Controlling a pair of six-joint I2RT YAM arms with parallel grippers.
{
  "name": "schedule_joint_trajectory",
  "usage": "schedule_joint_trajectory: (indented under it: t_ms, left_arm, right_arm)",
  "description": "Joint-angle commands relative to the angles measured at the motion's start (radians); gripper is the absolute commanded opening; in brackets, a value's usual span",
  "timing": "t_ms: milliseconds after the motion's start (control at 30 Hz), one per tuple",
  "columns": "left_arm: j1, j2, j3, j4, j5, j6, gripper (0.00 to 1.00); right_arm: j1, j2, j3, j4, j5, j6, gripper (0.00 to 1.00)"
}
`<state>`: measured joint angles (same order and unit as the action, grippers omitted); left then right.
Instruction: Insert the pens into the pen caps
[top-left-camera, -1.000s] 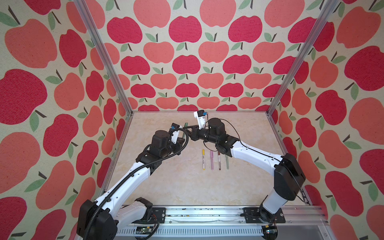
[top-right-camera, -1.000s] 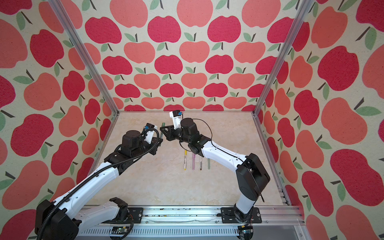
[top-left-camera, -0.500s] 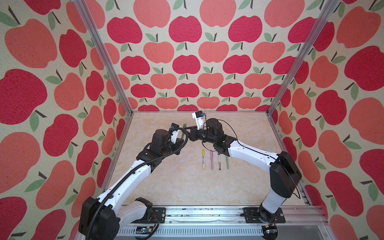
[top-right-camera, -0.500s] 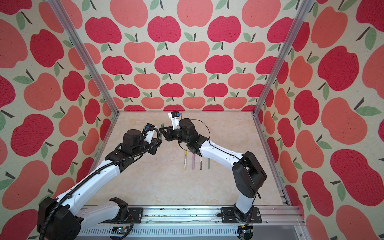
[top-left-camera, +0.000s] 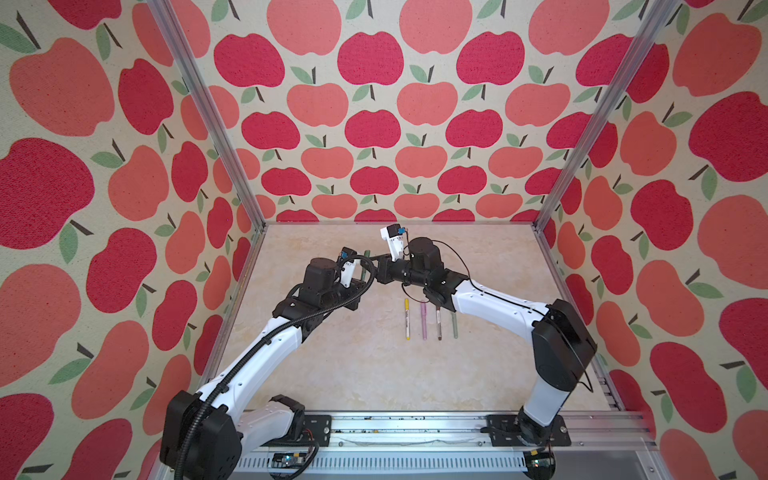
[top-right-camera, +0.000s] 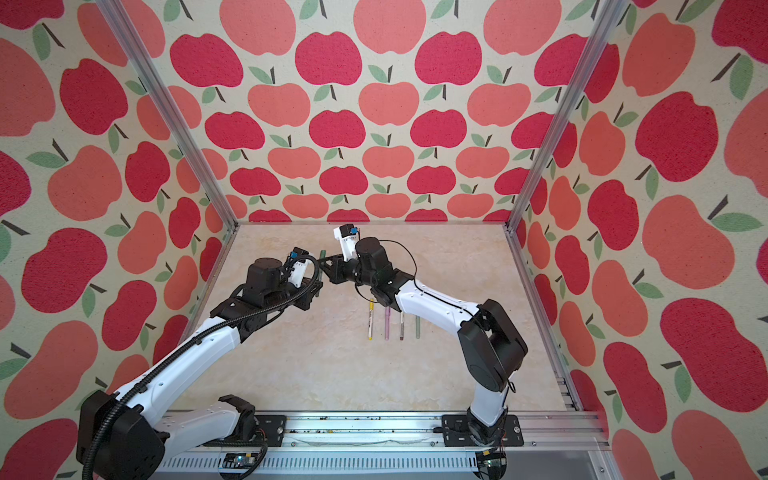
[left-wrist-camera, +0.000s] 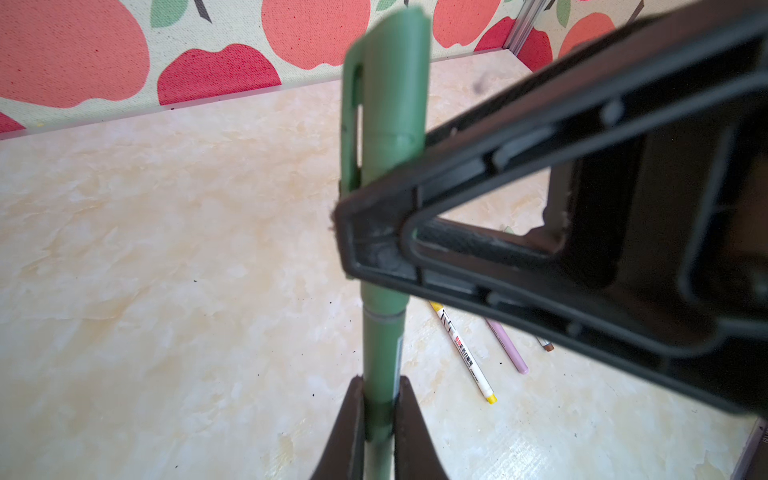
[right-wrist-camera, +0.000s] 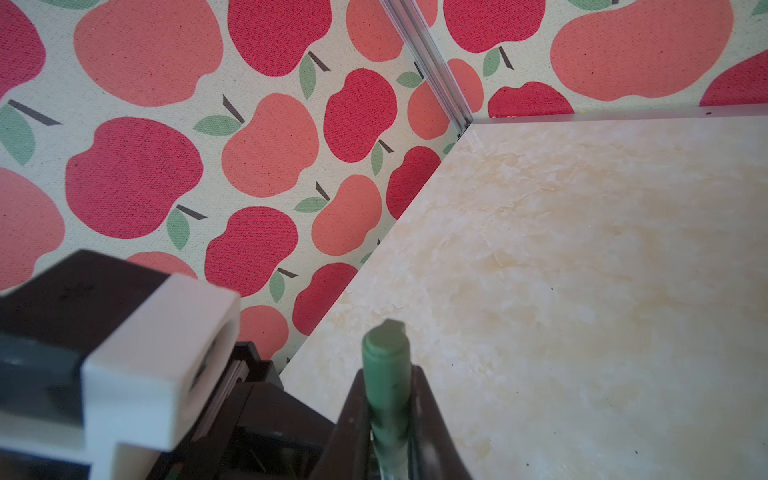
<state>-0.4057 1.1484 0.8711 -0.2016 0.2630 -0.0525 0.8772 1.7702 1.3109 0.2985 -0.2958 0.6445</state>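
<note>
A dark green pen (left-wrist-camera: 380, 353) stands upright above the table, and my left gripper (left-wrist-camera: 379, 399) is shut on its barrel. The dark green pen cap (left-wrist-camera: 386, 95) sits over the pen's upper end. My right gripper (right-wrist-camera: 388, 415) is shut on that cap (right-wrist-camera: 386, 365), and one of its black fingers (left-wrist-camera: 540, 166) crosses in front of the pen. In both top views the two grippers meet at the green pen (top-left-camera: 367, 259) (top-right-camera: 322, 254), left of the table's middle. The left gripper's fingertips are hidden there by a cable.
A yellow-and-white pen (top-left-camera: 407, 319), a lilac-pink pen (top-left-camera: 424, 320), a brown-ended pen (top-left-camera: 438, 322) and a sage green pen (top-left-camera: 454, 325) lie side by side under the right forearm. Apple-patterned walls (top-left-camera: 374, 124) close three sides. A metal rail (top-left-camera: 415, 428) runs along the front.
The right gripper with the cap has shifted slightly left toward the left gripper. The left arm has barely moved, and both grips are unchanged.
</note>
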Motion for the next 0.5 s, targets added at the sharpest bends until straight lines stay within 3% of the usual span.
schedule_joint_trajectory:
  t_ms: [0,467]
  left_arm:
    - [0.034,-0.016,0.162,0.473,-0.061,-0.009,0.0]
    - [0.044,-0.034,0.169,0.463,-0.06,-0.01,0.0]
  right_arm:
    - [0.101,0.064,-0.063,-0.305,-0.33,0.034,0.0]
    - [0.106,0.057,-0.07,-0.305,-0.33,0.03,0.0]
